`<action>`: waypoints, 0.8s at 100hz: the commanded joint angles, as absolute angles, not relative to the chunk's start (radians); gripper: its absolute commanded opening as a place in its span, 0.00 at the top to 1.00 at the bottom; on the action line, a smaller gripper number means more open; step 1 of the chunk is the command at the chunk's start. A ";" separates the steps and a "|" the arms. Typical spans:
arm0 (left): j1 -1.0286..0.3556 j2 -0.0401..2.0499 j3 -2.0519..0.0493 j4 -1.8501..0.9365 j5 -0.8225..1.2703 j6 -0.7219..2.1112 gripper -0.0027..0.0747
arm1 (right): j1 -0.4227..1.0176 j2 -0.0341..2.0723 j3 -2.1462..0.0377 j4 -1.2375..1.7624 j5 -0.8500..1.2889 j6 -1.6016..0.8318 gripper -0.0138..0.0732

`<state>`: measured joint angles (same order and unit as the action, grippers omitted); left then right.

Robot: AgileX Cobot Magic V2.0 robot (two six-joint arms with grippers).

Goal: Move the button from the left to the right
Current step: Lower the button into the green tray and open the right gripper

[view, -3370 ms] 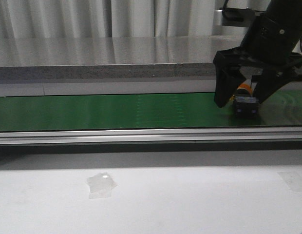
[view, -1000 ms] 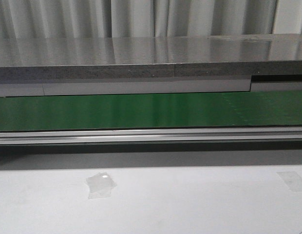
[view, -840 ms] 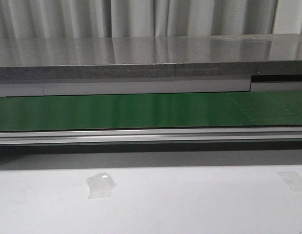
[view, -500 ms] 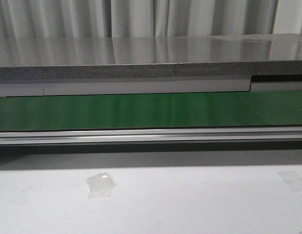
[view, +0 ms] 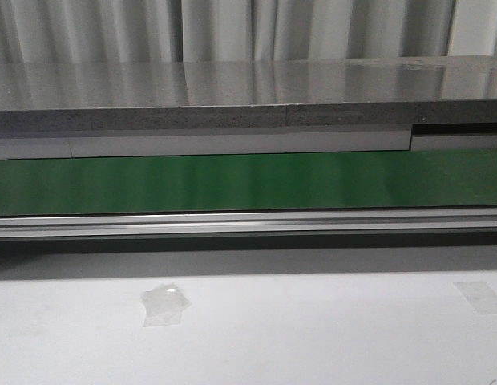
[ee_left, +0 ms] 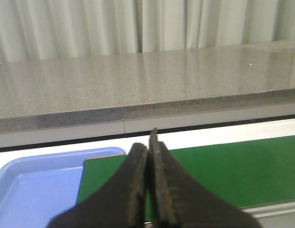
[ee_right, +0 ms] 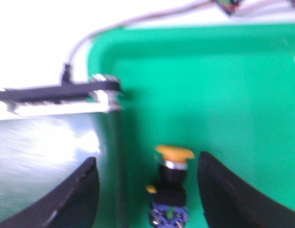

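In the right wrist view the button [ee_right: 171,185], with its yellow cap, silver collar and black body, lies inside a green tray [ee_right: 233,95], near the tray's wall. My right gripper [ee_right: 147,157] is open, its two dark fingers wide on either side of the button and not touching it. In the left wrist view my left gripper [ee_left: 150,142] is shut with nothing between its fingers, hanging over the end of the green belt [ee_left: 223,166]. Neither the grippers nor the button appear in the front view.
A green conveyor belt [view: 232,180] runs across the front view behind a metal rail [view: 232,223]. A grey stone counter [view: 232,88] stands behind it. A blue tray [ee_left: 33,190] sits at the belt's left end. A scrap of clear tape [view: 164,305] lies on the white table.
3.4 s ago my right gripper stood over the belt at the right of the front view around the button. Since 1.0 s ago that view holds no arm and no button.
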<state>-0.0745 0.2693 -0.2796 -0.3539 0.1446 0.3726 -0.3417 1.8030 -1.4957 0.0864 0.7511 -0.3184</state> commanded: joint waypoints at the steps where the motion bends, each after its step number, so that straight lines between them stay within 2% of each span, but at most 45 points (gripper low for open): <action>1: -0.083 0.276 -0.308 -0.366 0.067 0.368 0.99 | -0.312 1.701 -1.531 0.129 0.681 -0.319 0.32; 39: -0.083 0.276 -0.308 -0.366 0.067 0.368 0.99 | -0.134 1.510 -1.476 0.203 0.594 -0.319 0.32; 58: -0.083 0.276 -0.308 -0.366 0.067 0.368 0.99 | -0.061 1.345 -1.296 0.216 0.465 -0.319 0.32; 80: -0.083 0.276 -0.308 -0.366 0.067 0.368 0.99 | -0.002 1.088 -0.992 0.235 0.278 -0.319 0.32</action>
